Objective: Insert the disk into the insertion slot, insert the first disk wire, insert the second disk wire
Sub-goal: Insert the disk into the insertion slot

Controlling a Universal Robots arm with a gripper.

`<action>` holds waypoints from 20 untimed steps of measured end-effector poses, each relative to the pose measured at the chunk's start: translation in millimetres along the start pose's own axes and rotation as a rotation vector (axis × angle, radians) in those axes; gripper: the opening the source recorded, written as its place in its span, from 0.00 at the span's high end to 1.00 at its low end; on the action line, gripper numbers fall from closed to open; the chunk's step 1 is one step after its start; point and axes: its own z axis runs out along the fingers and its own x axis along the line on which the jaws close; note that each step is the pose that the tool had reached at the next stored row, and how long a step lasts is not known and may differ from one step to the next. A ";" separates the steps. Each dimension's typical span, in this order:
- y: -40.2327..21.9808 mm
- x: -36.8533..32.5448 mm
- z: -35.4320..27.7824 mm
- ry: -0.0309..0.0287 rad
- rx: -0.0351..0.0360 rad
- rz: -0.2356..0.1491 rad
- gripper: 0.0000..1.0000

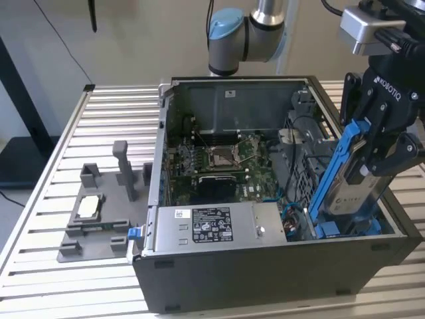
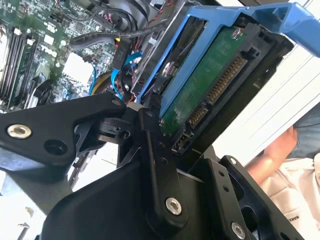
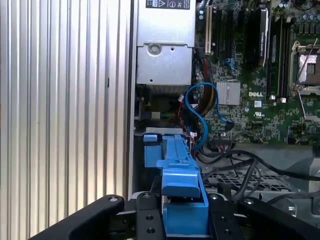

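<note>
**Disk held tilted over the drive bay**

The gripper point(image 1: 375, 159) has its 2 black fingers point(image 1: 400, 154) clamped on the disk point(image 1: 350, 183), 1 on each flat side. The disk stands steeply tilted at the corner of the open computer case point(image 1: 265, 282) on the exterior view's right. Its blue carrier frame runs up along its edge. Its lower end reaches down to the blue rails of the insertion slot point(image 1: 348, 230); whether it touches them I cannot tell. It is not lying flat in the slot.

A white label with dark print shows on the disk's face, partly covered by a finger. White lettering runs along the gripper's body. The grey power supply box point(image 1: 212, 226) carries a white sticker and a black panel of small print. The motherboard point(image 3: 260, 95) has white markings in the first wrist view.

The second wrist view shows the disk's green circuit board point(image 2: 210, 85) with its row of connector pins bare. Beyond it lies a person's forearm point(image 2: 277, 150).

Inside the case sit the motherboard, the power supply box and loose blue cables point(image 3: 197, 107) near the slot.

On the slatted table point(image 1: 40, 219), beside the case, a grey holder point(image 1: 99, 226) contains a small pale square part point(image 1: 88, 207).
</note>
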 end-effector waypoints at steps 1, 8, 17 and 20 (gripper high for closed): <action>-0.1 0.0 1.0 -0.0015 0.0000 0.000 0.67; -0.4 -0.1 10.5 -0.0285 0.0002 -0.001 0.67; -0.5 -0.1 11.4 -0.0300 0.0002 -0.002 0.60; -0.5 -0.1 11.2 -0.0299 0.0001 -0.002 0.53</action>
